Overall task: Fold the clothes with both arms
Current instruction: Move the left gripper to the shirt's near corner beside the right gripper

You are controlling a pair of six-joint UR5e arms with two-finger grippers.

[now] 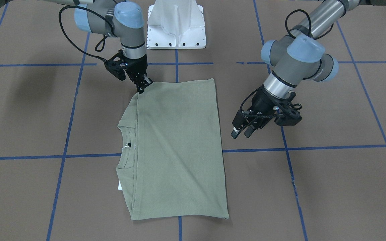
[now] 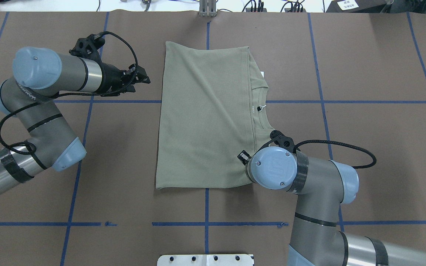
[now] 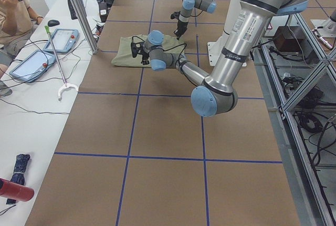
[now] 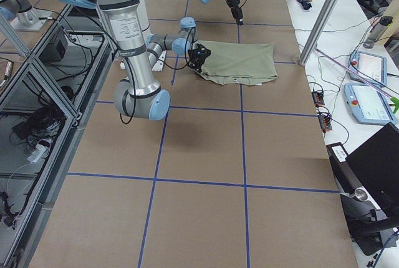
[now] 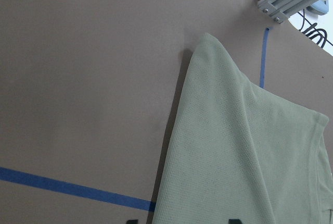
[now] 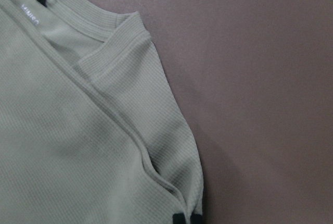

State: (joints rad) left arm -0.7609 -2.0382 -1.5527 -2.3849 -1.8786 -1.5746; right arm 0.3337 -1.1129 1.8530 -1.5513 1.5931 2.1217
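Neck print (image 6: 31,14) blurred, seemingly unreadable.

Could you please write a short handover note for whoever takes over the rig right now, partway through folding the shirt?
Left end effector: open, holding nothing, hovering just off the shirt on the side opposite the collar.
Right end effector: appears pinched shut on the collar-side corner of the shirt nearest the robot.
Shirt: lies flat on the table, folded into a rectangle. The collar peeks out along one long side and no sleeves show.
Done: sleeves tucked in and the body folded over.
Left: probably one more fold to make it compact, then let go.
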